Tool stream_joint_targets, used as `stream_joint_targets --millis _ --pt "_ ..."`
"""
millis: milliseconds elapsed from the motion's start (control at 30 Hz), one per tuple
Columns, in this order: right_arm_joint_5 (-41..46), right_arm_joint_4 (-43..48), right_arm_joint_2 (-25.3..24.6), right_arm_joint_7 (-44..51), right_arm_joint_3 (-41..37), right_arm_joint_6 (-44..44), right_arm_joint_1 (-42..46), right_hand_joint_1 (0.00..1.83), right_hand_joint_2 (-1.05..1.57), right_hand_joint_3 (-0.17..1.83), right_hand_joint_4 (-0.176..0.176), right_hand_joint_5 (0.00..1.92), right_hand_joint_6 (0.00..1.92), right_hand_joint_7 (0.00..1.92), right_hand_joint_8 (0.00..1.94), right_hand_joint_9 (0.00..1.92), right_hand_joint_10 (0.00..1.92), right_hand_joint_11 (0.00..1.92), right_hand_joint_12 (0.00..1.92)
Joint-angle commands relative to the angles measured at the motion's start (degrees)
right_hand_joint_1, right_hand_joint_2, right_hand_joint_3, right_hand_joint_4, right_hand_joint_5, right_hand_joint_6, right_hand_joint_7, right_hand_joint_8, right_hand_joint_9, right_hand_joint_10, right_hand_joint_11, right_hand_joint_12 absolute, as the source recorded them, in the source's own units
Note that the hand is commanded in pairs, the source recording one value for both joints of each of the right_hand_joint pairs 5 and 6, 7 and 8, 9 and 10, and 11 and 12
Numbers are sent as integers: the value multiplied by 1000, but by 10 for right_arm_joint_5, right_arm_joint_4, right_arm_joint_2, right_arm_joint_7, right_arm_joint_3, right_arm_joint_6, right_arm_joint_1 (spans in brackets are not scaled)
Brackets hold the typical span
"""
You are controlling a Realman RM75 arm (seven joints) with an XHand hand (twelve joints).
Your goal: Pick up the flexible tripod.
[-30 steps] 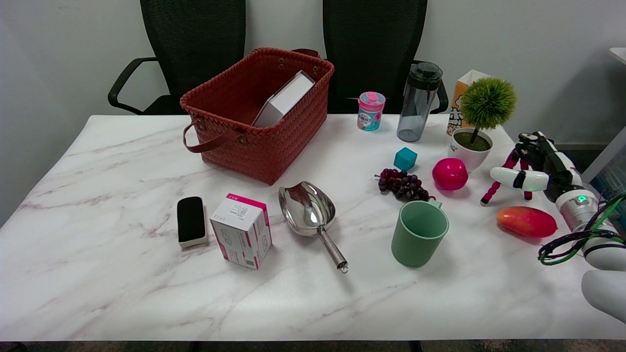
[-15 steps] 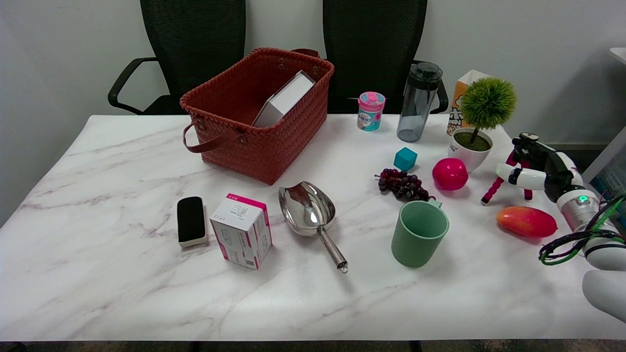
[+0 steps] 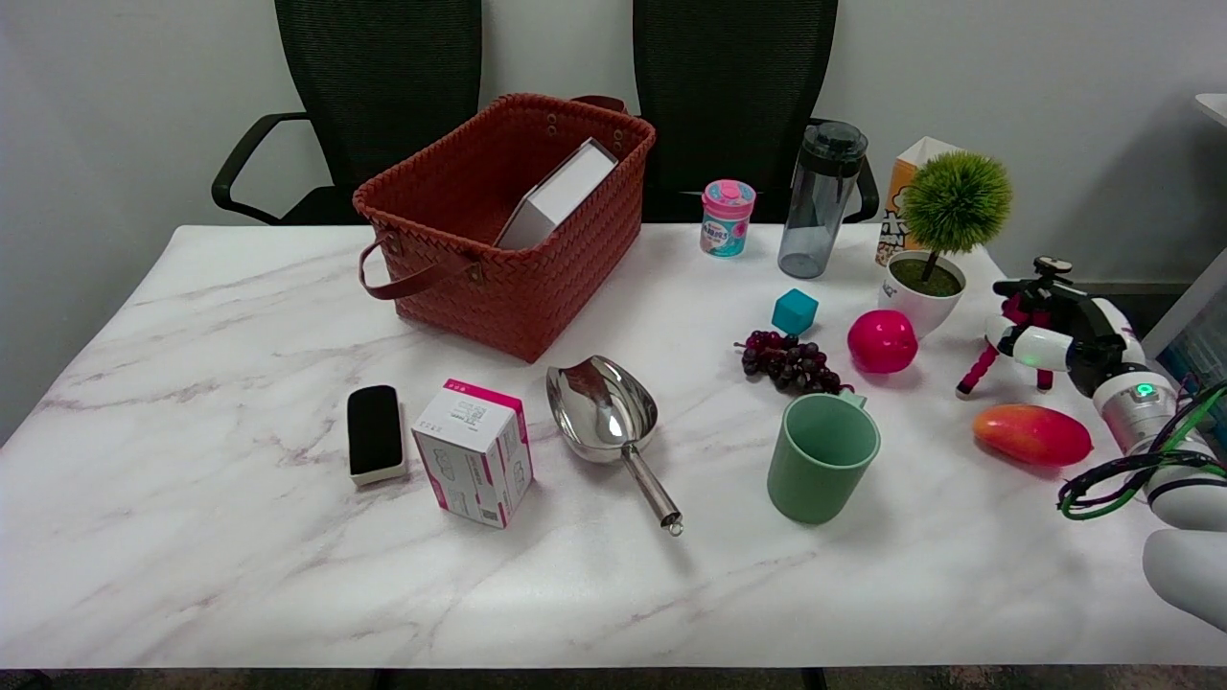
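Near the desk's right edge, the right hand [image 3: 1054, 337] grips the flexible tripod [image 3: 1018, 326]; it should lift straight up, clear of the mango [image 3: 1031, 434].

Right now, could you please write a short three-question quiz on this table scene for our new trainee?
1. True or false: the right hand is wrapped around the flexible tripod.
2. What lies directly in front of the hand, nearer the camera? A) the red-orange mango B) the green mug C) the metal scoop
3. Fill in: the white box leans inside the woven ___.

Key: 1 true, the fingers are closed across the tripod's pink legs, though whether the feet are off the table cannot be told; 2 A; 3 basket.
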State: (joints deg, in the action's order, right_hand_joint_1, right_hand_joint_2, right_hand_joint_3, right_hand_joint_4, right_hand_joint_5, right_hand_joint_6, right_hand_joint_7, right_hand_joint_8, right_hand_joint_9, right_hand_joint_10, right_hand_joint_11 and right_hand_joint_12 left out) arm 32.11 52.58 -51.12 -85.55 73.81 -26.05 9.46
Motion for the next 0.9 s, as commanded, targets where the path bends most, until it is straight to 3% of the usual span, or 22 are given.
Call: stream_joint_targets --millis 33,133,233,400,900 --pt "3 -2 0 0 -1 -14 0 1353 860 928 0 730 730 456 456 473 473 653 653" --pt "4 -1 0 0 -1 -23 0 1350 889 905 0 744 744 601 601 500 500 711 711" --pt "4 1 0 0 -4 -31 -1 1336 986 765 0 785 785 919 919 813 813 852 852" --pt "3 3 0 0 -12 -41 -2 1315 1047 605 0 857 857 1142 1142 1086 1086 955 955" --pt "0 23 1 0 -47 -54 -4 1299 1069 569 0 890 890 1206 1206 1151 1151 989 989"
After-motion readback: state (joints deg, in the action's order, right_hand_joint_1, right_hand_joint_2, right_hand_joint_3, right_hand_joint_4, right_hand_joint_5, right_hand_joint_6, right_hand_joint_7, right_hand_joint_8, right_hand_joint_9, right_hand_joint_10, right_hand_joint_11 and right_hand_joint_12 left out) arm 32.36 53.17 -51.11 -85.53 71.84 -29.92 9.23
